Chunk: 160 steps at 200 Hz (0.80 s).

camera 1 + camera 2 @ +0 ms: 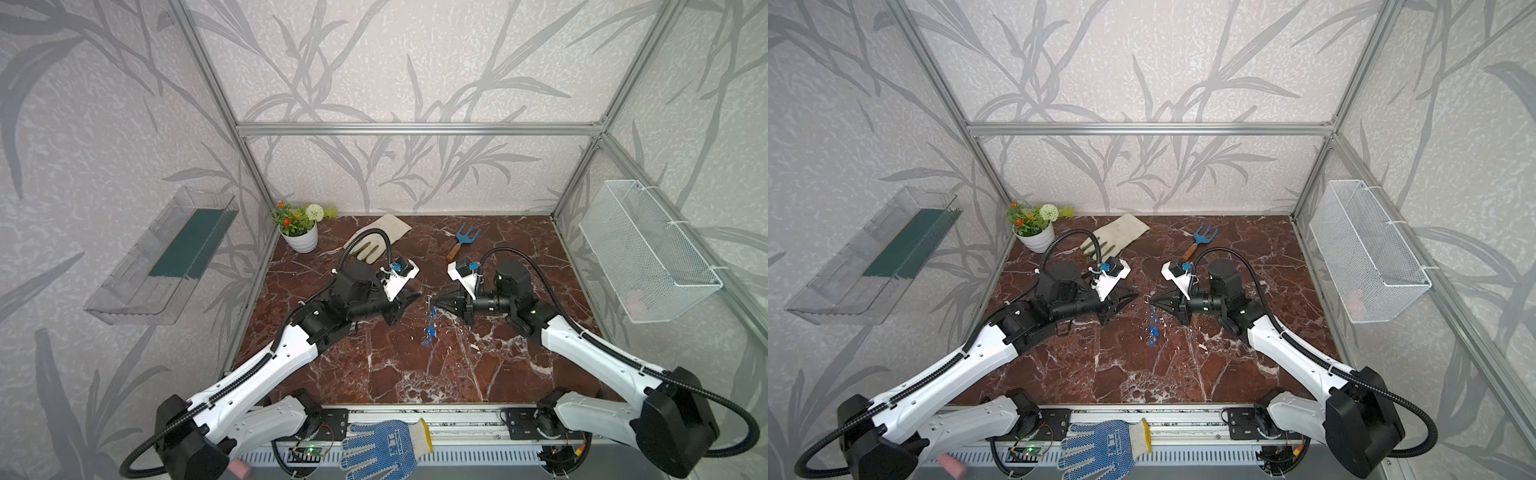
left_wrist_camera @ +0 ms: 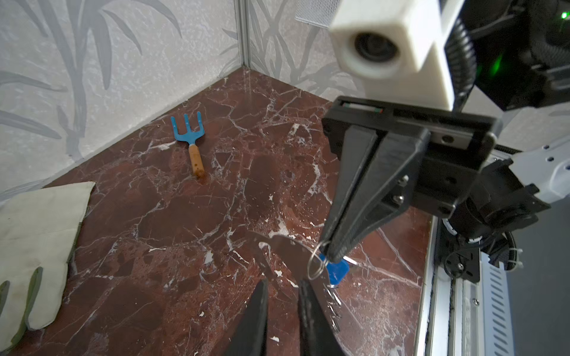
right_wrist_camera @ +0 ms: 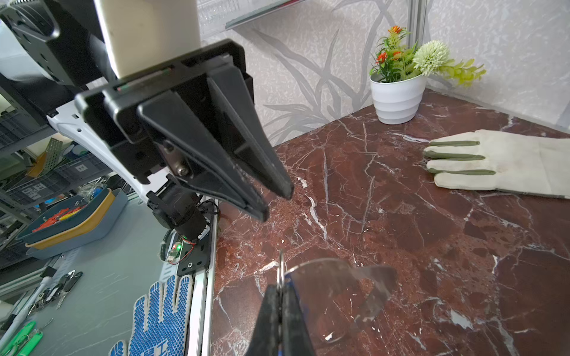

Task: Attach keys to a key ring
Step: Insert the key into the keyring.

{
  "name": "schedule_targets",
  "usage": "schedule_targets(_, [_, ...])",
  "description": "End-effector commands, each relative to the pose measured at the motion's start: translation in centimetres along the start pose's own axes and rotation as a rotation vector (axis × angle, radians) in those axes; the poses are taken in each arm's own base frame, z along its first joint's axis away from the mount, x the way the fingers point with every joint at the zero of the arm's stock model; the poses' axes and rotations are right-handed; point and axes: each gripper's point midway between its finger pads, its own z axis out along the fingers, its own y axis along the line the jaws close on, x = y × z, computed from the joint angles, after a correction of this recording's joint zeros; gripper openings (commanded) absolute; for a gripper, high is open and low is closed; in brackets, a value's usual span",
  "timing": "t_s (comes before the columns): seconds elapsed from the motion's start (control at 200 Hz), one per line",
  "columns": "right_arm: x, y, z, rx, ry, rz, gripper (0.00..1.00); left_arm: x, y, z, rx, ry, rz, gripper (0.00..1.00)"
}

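Found right gripper (image 2: pixel 331 251) pinched tight on a wire ring of the keys (image 1: pixel 430 330), blue tags dangling over the middle of the bench (image 1: pixel 374 374), key ring (image 3: pixel 339 289) hanging right beside that grip, and left gripper (image 3: pixel 276 203) just opposite with jaws slightly parted, gripping nothing.

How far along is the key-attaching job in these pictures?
Done: several blue keys seem already hung on the key ring. In hand: the right claw is shut on one key's wire loop at its edge. To do: seating that key; the left claw is open, empty, close by.
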Motion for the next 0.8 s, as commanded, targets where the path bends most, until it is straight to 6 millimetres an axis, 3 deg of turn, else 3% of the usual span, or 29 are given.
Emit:
schedule_targets(0.0, [-1.5,1.1,0.1,-0.051,-0.013,-0.058,0.0,0.8,-1.2,-0.3,0.079,0.076,0.065,0.2])
schedule_targets(0.14, [-1.1,1.1,0.5,-0.047,0.009,-0.061,0.0,0.6,-1.9,0.0,0.131,0.089,0.064,0.19])
schedule_targets(0.795, [-1.2,1.7,0.6,-0.068,0.006,-0.069,0.0,-0.8,-1.4,1.1,0.132,0.053,0.073,0.17])
